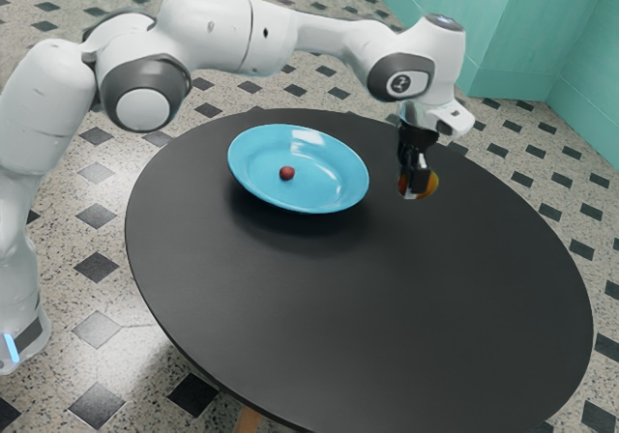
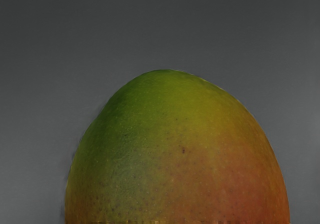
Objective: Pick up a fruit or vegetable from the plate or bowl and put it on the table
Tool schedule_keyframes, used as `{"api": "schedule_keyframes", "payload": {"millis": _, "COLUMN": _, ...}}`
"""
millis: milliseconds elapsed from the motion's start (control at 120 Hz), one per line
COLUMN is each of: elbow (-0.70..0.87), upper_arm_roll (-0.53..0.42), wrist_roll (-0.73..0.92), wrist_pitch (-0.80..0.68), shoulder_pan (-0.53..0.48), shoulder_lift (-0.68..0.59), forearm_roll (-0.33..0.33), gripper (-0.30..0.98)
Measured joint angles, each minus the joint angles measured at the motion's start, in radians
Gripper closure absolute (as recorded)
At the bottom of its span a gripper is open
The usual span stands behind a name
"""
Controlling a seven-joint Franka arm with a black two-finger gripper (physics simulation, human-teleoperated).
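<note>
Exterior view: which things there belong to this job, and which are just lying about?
In the job:
mango, held in the gripper
blue plate, the pick-up dish
black table, where it goes

Lying about:
small reddish ball on the plate

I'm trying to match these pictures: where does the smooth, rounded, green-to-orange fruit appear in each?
Exterior view: the fruit is at the black gripper, right of the round, glossy blue plate.
Wrist view: large, from the centre out to one edge.
Shared landmark: the dark, smooth tabletop.
</note>
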State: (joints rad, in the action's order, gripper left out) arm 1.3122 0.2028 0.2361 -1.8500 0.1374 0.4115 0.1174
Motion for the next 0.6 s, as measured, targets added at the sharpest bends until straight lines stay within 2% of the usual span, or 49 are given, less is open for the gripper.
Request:
{"api": "schedule_keyframes", "payload": {"millis": 133, "elbow": -0.041, "upper_arm_roll": -0.037, "wrist_roll": 0.018, "wrist_pitch": -0.014, "shoulder_pan": -0.002, "shoulder_lift": 0.047, "forearm_roll": 0.002, "gripper": 0.50}}
{"api": "schedule_keyframes", "payload": {"millis": 433, "elbow": -0.048, "upper_arm_roll": -0.056, "wrist_roll": 0.049, "wrist_pitch": -0.068, "shoulder_pan": -0.003, "shoulder_lift": 0.069, "forearm_roll": 0.003, "gripper": 0.49}}
{"api": "schedule_keyframes", "payload": {"millis": 508, "elbow": -0.049, "upper_arm_roll": -0.069, "wrist_roll": 0.057, "wrist_pitch": -0.075, "shoulder_pan": -0.010, "shoulder_lift": 0.069, "forearm_roll": 0.007, "gripper": 0.32}}
{"api": "schedule_keyframes", "payload": {"millis": 600, "elbow": -0.048, "upper_arm_roll": -0.081, "wrist_roll": 0.068, "wrist_pitch": -0.079, "shoulder_pan": -0.017, "shoulder_lift": 0.068, "forearm_roll": 0.014, "gripper": 0.17}}
